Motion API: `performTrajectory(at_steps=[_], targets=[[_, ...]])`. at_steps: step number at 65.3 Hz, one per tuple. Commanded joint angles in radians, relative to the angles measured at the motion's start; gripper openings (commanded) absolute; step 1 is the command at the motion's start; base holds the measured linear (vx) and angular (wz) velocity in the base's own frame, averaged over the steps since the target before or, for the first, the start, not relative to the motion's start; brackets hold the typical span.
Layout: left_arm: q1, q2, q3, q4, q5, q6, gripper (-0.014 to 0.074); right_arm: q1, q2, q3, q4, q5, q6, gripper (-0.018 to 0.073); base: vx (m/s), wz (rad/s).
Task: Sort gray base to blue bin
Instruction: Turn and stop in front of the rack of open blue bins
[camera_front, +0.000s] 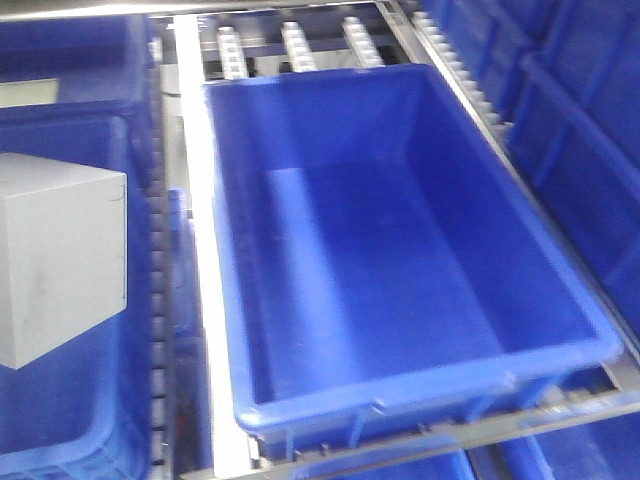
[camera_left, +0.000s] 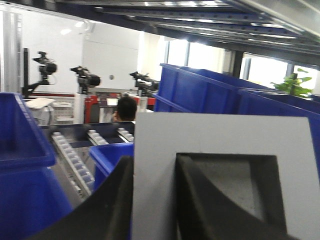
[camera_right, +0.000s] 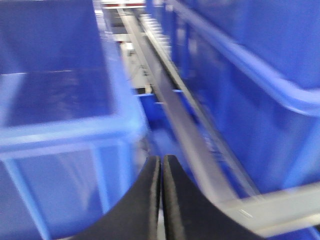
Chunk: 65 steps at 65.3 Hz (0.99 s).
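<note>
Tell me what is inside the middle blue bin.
Nothing: the blue bin shows only its bare floor and inner walls. In the front view nothing covers any part of its inside.

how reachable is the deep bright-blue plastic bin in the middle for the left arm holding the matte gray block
Probably yes: the bin is open-topped and empty, and the left gripper holds the gray block just to its side.

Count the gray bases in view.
1. The gray base is at the front view's left edge, held by the left gripper at its recess wall. None in the central blue bin; the other bins are mostly hidden inside.
</note>
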<state>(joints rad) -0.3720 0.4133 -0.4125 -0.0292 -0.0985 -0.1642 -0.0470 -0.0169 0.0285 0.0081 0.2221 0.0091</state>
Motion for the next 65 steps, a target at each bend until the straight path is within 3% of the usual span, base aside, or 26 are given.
performTrajectory(at_steps=[1,26,65], targets=[[-0.005,0.000,-0.028,-0.006,-0.104,-0.005,0.0020,0.000,0.001,0.000,-0.008,-0.075,-0.009,-0.0005,0.11,0.43],[-0.005,0.000,-0.028,-0.006,-0.104,-0.005,0.0020,0.000,0.001,0.000,-0.008,-0.075,-0.009,-0.0005,0.08,0.31],[-0.005,0.000,-0.028,-0.006,-0.104,-0.005,0.0020,0.000,0.001,0.000,-0.008,-0.075,-0.009,-0.0005,0.02,0.09]])
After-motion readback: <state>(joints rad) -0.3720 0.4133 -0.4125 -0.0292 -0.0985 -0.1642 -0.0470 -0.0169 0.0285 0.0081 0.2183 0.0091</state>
